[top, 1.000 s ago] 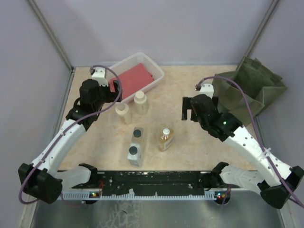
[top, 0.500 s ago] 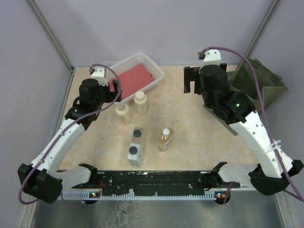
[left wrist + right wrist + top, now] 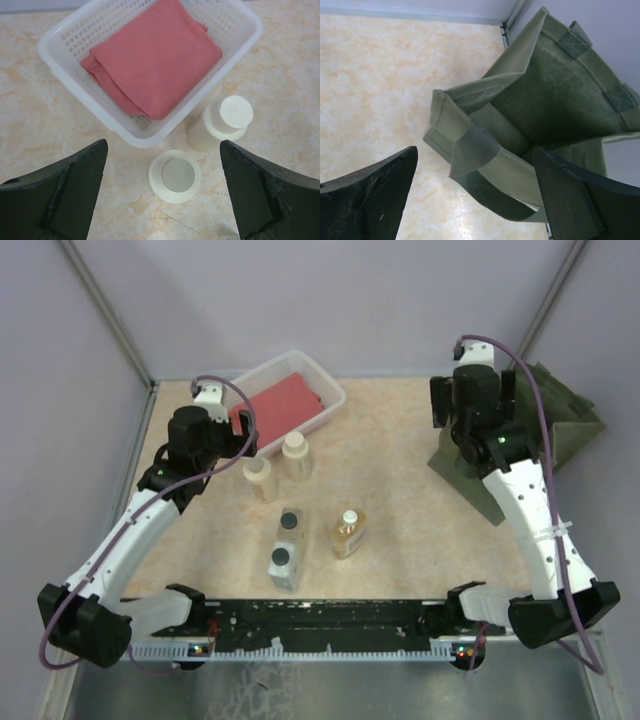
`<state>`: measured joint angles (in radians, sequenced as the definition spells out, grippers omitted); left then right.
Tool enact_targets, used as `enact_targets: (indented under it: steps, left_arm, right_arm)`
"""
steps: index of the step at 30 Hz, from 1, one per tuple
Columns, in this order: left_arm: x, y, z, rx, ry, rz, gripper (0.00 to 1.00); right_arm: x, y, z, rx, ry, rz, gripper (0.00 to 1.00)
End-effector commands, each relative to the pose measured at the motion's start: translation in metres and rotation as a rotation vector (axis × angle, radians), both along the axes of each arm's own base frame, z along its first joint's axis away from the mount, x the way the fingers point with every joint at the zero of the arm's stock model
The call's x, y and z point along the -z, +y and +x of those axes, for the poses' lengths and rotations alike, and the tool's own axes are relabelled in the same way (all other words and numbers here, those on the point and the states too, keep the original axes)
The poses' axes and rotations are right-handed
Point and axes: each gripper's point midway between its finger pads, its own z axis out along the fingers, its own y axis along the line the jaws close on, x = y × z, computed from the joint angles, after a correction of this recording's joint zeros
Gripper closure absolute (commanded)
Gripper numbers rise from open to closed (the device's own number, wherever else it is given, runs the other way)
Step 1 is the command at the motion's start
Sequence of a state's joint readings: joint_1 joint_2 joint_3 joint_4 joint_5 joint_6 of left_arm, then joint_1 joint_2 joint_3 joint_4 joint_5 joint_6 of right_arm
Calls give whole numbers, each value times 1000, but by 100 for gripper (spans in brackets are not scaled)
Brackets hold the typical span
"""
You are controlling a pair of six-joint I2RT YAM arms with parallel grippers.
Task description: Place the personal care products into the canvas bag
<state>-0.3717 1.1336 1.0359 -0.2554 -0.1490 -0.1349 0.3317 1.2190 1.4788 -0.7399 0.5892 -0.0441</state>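
Directly under the released, empty left pincer (image 3: pixel 162 160): a cream bottle (image 3: pixel 175 175) upright on the bench (image 3: pixel 30 115), another cream bottle (image 3: pixel 227 120) just beside it, and both just beside the white basket (image 3: pixel 55 55) holding the folded red cloth (image 3: pixel 155 55). Farther toward the arm bases, well apart from that pincer: one grey bottle (image 3: pixel 282 562) close in front of the other grey bottle (image 3: pixel 290 523), with the amber bottle (image 3: pixel 347 533) just to their right. Likewise released and empty, right pincer (image 3: pixel 474 150) over the near edge of the bag (image 3: pixel 545 100), slumped open-mouthed in the far right corner of the bench, well apart from all five bottles.
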Motion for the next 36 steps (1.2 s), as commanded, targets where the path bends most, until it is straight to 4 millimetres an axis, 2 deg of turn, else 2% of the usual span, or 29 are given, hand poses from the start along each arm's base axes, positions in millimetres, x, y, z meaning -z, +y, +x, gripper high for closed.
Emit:
enact_targets:
  steps: [1, 10, 16, 25, 29, 33, 36]
  left_arm:
    - [-11, -4, -2, 16, -19, -14, 0]
    - [-11, -3, -5, 19, -18, -16, 0]
    - [-11, -2, -6, 20, -20, -8, 0]
    - [-12, -4, -6, 31, -20, -14, 0]
    - [-13, -2, -7, 28, -23, -8, 0]
    - [-13, -3, -8, 33, -22, -10, 0]
    - [-10, -3, -9, 30, -18, -7, 0]
  right_arm:
    - [-6, -10, 13, -10, -42, -52, 1]
    - [39, -16, 26, -5, 37, 6, 1]
    - [61, -28, 35, 14, 64, 63, 1]
    - [96, -17, 40, -23, 134, 108, 1]
    - [106, -14, 44, -33, 149, 115, 1]
    - [113, -21, 52, -10, 164, 130, 1]
    - [114, -13, 56, -46, 176, 171, 10]
